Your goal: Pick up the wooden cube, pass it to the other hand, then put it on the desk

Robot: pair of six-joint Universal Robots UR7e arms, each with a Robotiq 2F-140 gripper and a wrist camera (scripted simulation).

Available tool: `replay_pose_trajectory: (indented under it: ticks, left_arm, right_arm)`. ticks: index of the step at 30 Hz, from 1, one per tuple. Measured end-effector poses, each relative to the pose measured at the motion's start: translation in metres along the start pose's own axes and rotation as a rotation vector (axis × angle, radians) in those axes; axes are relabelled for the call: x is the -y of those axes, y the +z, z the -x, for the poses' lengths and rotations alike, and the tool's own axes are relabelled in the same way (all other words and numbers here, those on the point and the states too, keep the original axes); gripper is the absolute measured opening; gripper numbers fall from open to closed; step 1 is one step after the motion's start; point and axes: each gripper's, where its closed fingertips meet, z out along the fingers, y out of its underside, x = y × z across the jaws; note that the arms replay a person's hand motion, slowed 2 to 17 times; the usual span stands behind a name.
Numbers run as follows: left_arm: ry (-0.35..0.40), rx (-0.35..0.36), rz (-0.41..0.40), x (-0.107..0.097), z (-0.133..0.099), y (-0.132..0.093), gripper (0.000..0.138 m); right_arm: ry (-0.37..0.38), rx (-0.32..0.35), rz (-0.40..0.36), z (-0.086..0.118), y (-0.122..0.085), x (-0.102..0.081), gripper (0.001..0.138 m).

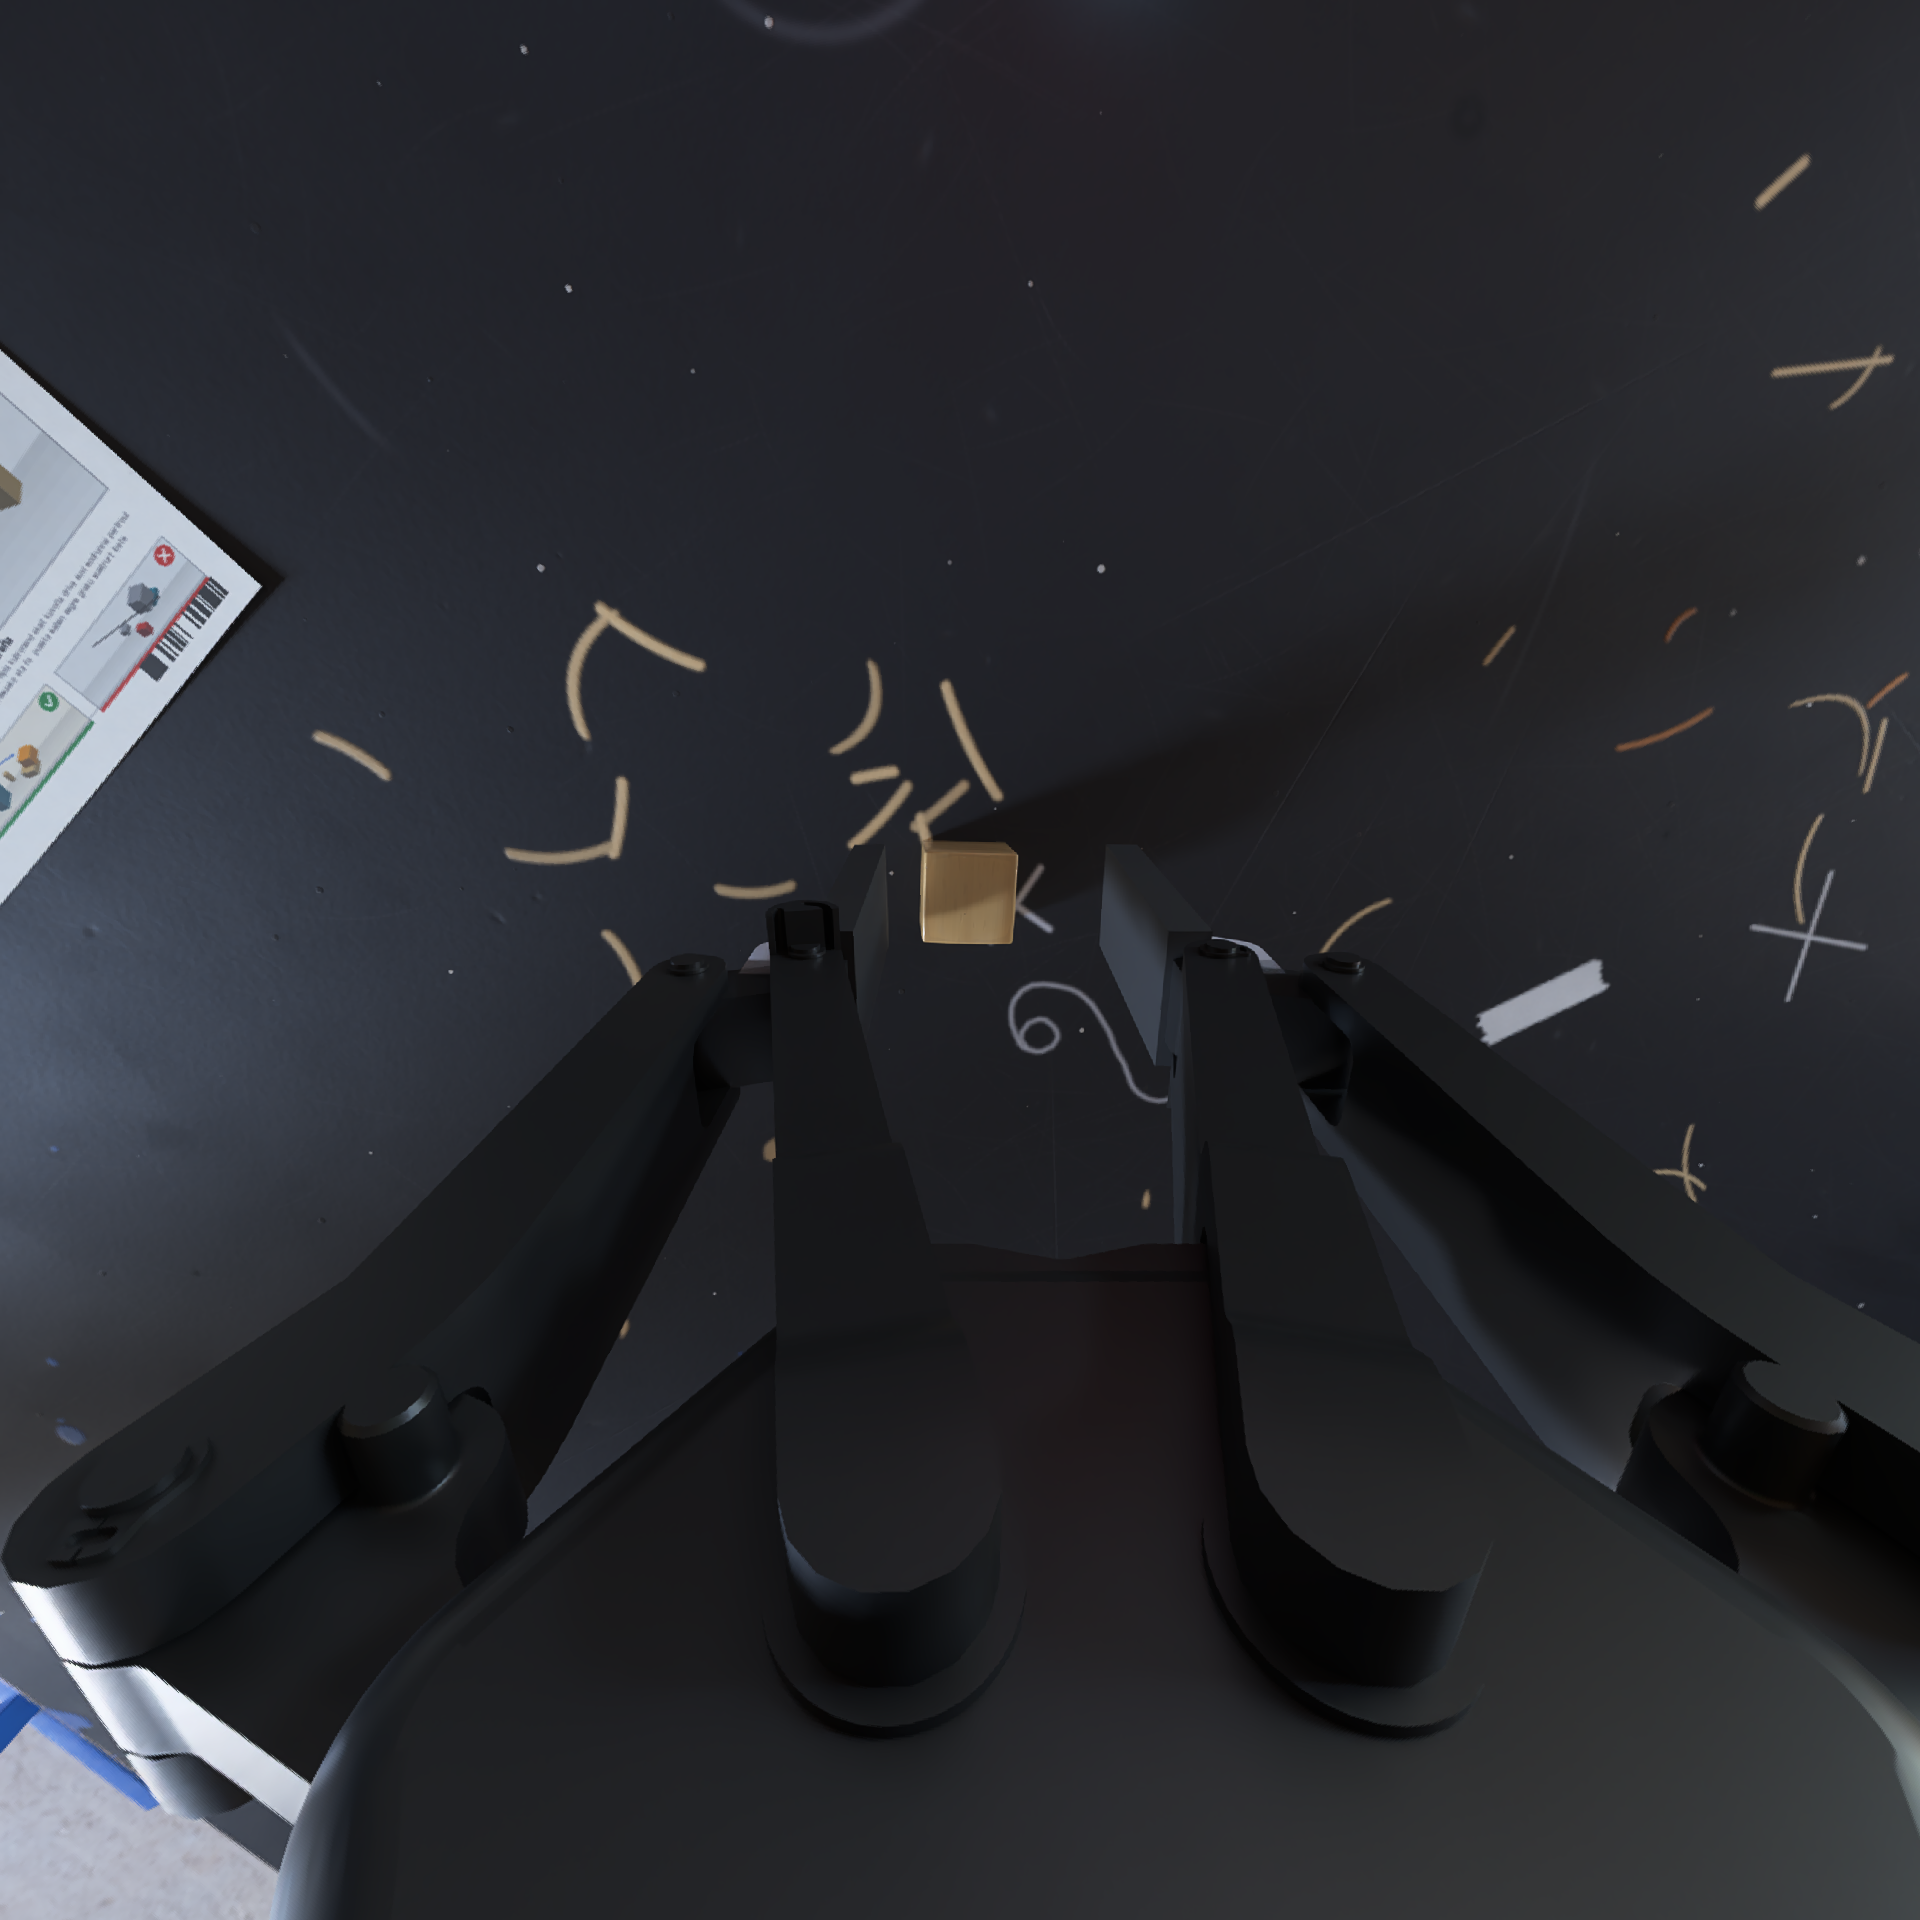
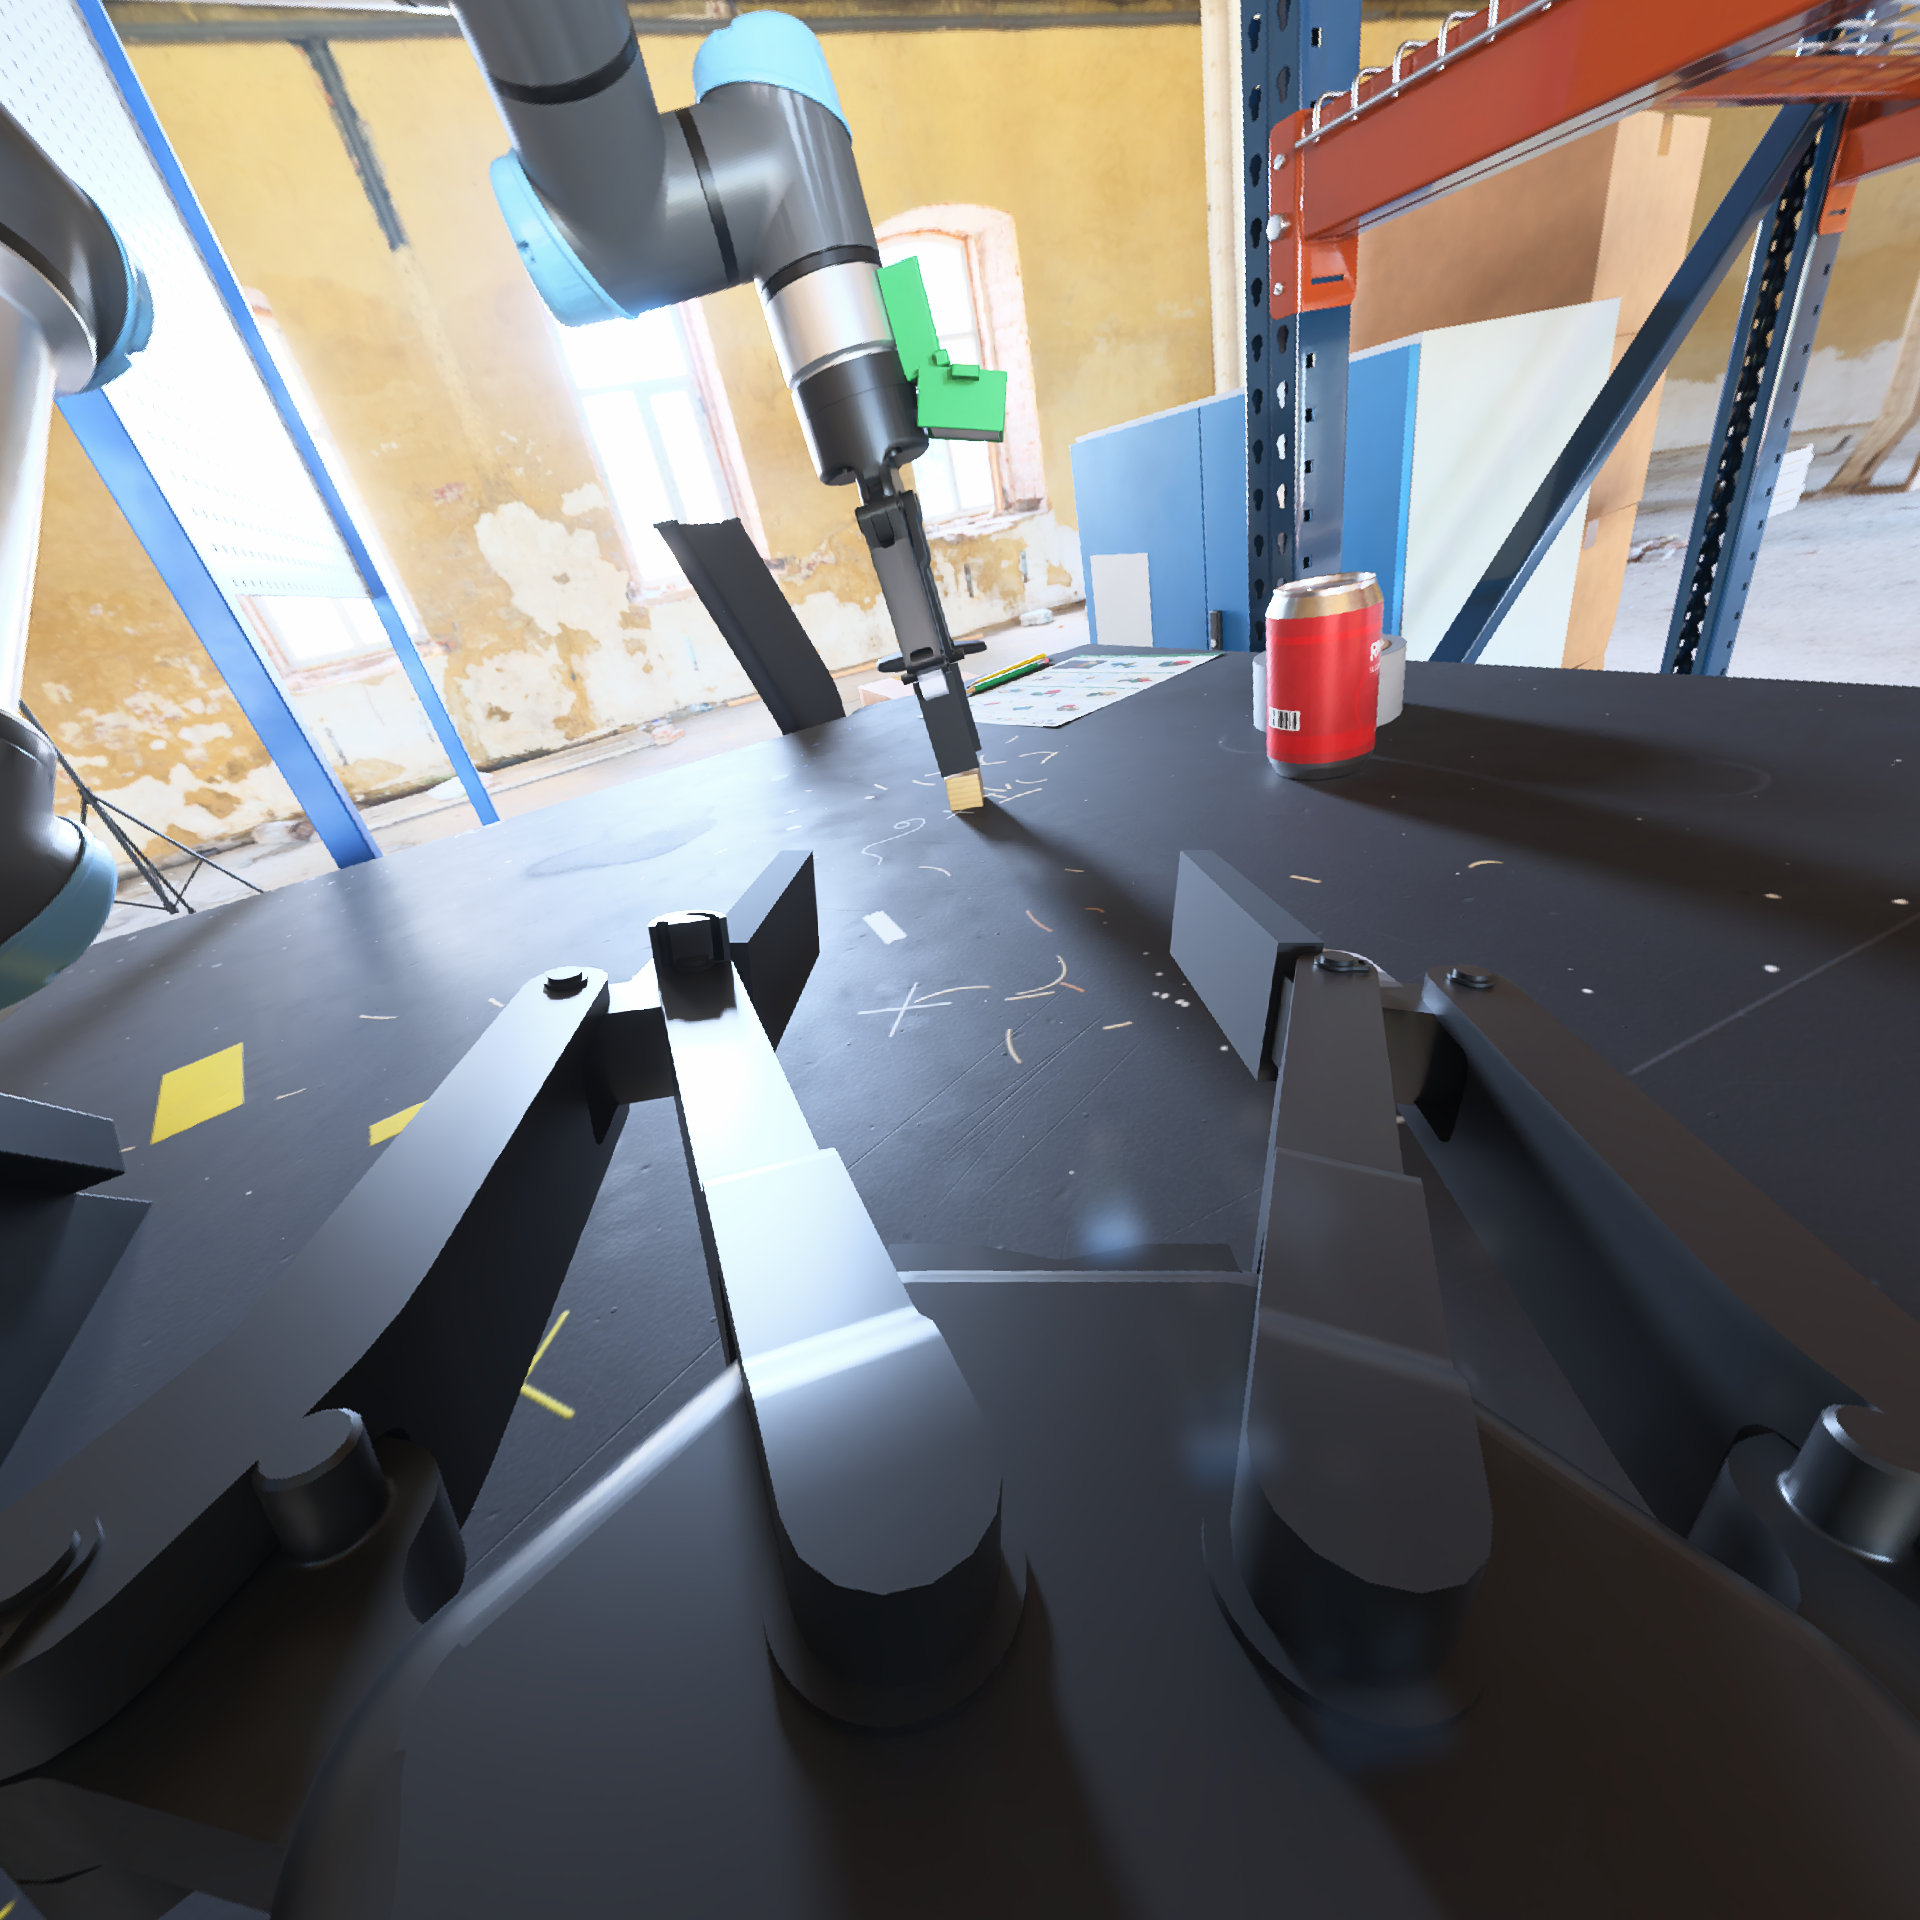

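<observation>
The small wooden cube sits on the dark desk. My left gripper is open and points down around it. The cube stands between the two fingers, nearer the left one, with a small gap on each side. In the right wrist view the left gripper shows edge-on at the desk's far middle, with the cube at its fingertips on the desk. My right gripper is open and empty, low over the near part of the desk, well short of the cube.
A red can stands at the back right with a grey tape roll behind it. A printed sheet with pencils lies behind the cube; it also shows in the left wrist view. A blue rack post rises behind the can.
</observation>
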Motion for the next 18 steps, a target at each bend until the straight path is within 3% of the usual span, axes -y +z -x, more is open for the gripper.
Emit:
replay_pose_trajectory:
  ticks: [9,18]
  left_arm:
    - [0.026,0.017,0.060,-0.0032,0.0040,0.0056,0.046]
    - [0.041,0.030,0.094,-0.0036,0.0069,0.0079,0.025]
  right_arm:
    - [-0.010,0.000,0.014,0.0005,0.0001,-0.0017,0.090]
    - [-0.021,0.002,0.025,0.0018,0.0005,-0.0027,0.090]
